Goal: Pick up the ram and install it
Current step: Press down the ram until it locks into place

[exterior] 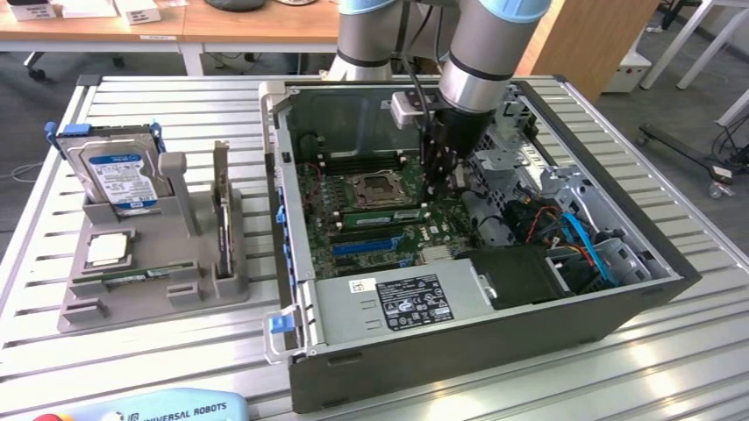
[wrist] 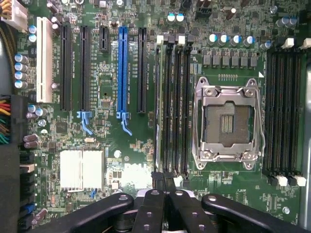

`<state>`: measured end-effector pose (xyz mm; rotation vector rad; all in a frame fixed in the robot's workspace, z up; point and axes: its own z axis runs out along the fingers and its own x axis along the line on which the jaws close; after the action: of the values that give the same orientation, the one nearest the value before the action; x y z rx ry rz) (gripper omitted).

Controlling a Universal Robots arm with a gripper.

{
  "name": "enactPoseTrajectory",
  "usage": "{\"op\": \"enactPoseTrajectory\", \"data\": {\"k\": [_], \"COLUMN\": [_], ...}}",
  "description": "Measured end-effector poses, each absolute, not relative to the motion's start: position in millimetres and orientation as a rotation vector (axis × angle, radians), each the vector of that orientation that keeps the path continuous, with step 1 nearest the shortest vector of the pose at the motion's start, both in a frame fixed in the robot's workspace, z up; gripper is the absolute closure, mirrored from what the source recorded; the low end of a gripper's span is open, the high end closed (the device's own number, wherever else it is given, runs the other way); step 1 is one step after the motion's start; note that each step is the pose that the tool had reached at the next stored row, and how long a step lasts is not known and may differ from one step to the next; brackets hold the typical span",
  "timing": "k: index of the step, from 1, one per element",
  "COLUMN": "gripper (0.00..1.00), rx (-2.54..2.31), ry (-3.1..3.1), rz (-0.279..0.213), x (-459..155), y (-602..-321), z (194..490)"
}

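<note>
the gripper (wrist: 163, 187) reaches down inside the open computer case (exterior: 468, 351), fingers (wrist: 156, 182) pressed together at the end of the ram (exterior: 387, 213), which sits edge-on in a memory slot beside the empty processor socket (wrist: 228, 121) on the motherboard (wrist: 112, 73); whether it is fully latched cannot be told. near the tabletop's (exterior: 655, 377) far left corner, the grey parts holder (exterior: 153, 289) keeps the hard drive (exterior: 117, 175), a processor chip (exterior: 108, 250) and a second ram stick (exterior: 129, 279).
</note>
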<state>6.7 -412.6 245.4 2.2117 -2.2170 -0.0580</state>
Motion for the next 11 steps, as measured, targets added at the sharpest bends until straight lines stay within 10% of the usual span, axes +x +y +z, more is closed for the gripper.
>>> {"op": "enactPoseTrajectory", "data": {"k": [11], "gripper": [0.90], "rx": [2.215], "ry": [-2.220], "rz": [-0.052], "x": [-30.7], "y": [-412.3], "z": [245.1]}}
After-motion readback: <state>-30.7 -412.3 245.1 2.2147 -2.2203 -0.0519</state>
